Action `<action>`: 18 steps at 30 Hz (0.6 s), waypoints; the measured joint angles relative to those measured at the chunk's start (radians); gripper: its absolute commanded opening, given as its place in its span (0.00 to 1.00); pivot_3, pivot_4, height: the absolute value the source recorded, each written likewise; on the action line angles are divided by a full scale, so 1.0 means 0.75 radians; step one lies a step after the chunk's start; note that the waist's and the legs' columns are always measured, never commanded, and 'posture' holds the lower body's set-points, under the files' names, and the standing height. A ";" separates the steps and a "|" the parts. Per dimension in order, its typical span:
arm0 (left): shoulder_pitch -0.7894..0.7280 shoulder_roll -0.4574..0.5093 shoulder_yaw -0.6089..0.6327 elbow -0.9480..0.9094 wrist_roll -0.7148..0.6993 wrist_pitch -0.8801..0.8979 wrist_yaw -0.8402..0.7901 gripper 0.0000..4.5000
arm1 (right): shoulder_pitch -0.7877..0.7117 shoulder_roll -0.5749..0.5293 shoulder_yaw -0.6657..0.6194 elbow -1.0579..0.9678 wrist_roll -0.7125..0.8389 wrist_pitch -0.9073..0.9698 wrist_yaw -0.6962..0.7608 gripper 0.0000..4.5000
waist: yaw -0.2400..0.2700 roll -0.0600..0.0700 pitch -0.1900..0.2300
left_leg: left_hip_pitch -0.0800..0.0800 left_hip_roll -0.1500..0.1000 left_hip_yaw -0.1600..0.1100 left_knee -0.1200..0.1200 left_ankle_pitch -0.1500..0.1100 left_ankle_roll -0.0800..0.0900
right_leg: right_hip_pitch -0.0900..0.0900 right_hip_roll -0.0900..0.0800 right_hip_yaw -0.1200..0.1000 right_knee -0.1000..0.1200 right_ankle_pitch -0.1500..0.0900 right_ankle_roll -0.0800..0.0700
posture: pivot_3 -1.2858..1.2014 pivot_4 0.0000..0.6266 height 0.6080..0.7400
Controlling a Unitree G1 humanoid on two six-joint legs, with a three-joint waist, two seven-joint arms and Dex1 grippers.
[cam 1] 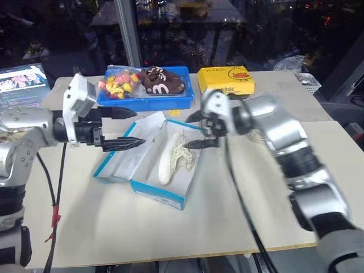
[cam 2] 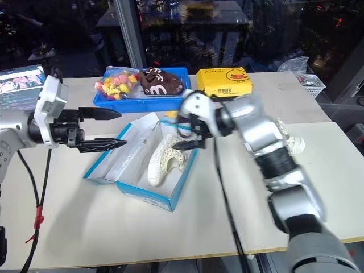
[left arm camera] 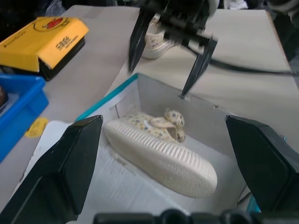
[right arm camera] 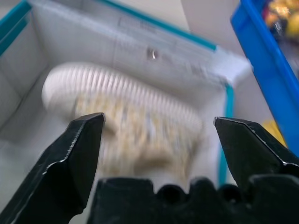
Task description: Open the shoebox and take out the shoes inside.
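Reaching for shoe two: right gripper [cam 1: 196, 131] spread wide, empty, over open shoebox [cam 1: 165, 196] mid-table; one shoe [cam 1: 172, 157] inside, other [cam 2: 290, 140] out at right. Left gripper [cam 1: 124, 126] wide, idle. Next, probably: lower, pinch shoe.

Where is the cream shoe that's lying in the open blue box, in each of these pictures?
Left eye view: the shoe lies on its side mid-table, in the shoebox.
Right eye view: centre.
Left wrist view: lower middle, sole facing the camera.
Right wrist view: centre, blurred.
Shared landmark: the box's white inner wall.
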 measured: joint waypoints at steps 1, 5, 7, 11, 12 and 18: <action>0.018 0.000 0.005 -0.013 -0.001 0.002 0.005 1.00 | -0.034 0.029 0.000 0.016 0.011 0.108 -0.029 0.98 | 0.005 0.000 0.000 | -0.001 0.000 0.000 0.000 0.000 0.000 | -0.001 0.000 0.000 0.002 0.000 0.000 | 0.52 0.24 1.00; 0.095 0.005 0.055 -0.043 -0.003 0.004 0.032 1.00 | -0.213 0.040 -0.002 0.022 0.037 0.451 -0.093 0.98 | 0.028 0.000 0.000 | -0.001 0.000 -0.002 0.001 0.000 0.000 | -0.001 0.000 -0.005 0.002 0.000 0.000 | 0.52 0.24 1.00; 0.114 0.004 0.064 -0.057 -0.004 0.004 0.045 1.00 | -0.296 0.039 0.004 0.019 0.033 0.561 -0.130 0.98 | 0.031 0.000 0.000 | -0.001 0.000 -0.002 0.001 0.000 0.000 | -0.001 0.000 -0.005 0.002 0.000 0.000 | 0.52 0.24 1.00; 0.135 -0.013 0.072 -0.089 -0.010 0.004 0.074 1.00 | -0.498 -0.017 0.212 0.068 0.051 0.792 0.006 0.98 | 0.031 0.000 0.000 | 0.001 0.001 -0.001 0.001 0.000 0.000 | 0.000 0.000 -0.004 0.002 0.000 0.000 | 0.52 0.24 1.00; 0.137 -0.016 0.072 -0.091 -0.016 0.004 0.079 1.00 | -0.524 -0.020 0.247 0.081 0.062 0.822 0.047 0.98 | 0.030 0.000 0.000 | 0.001 0.001 -0.002 0.001 0.000 0.000 | 0.000 0.000 -0.005 0.002 -0.001 0.000 | 0.52 0.24 1.00; 0.163 -0.018 0.080 -0.106 -0.030 0.003 0.103 1.00 | -0.530 0.017 0.467 0.197 0.087 0.860 0.171 0.98 | 0.014 -0.001 0.000 | 0.000 0.001 -0.002 0.001 0.000 0.000 | 0.000 0.000 -0.005 0.002 -0.001 0.000 | 0.52 0.24 1.00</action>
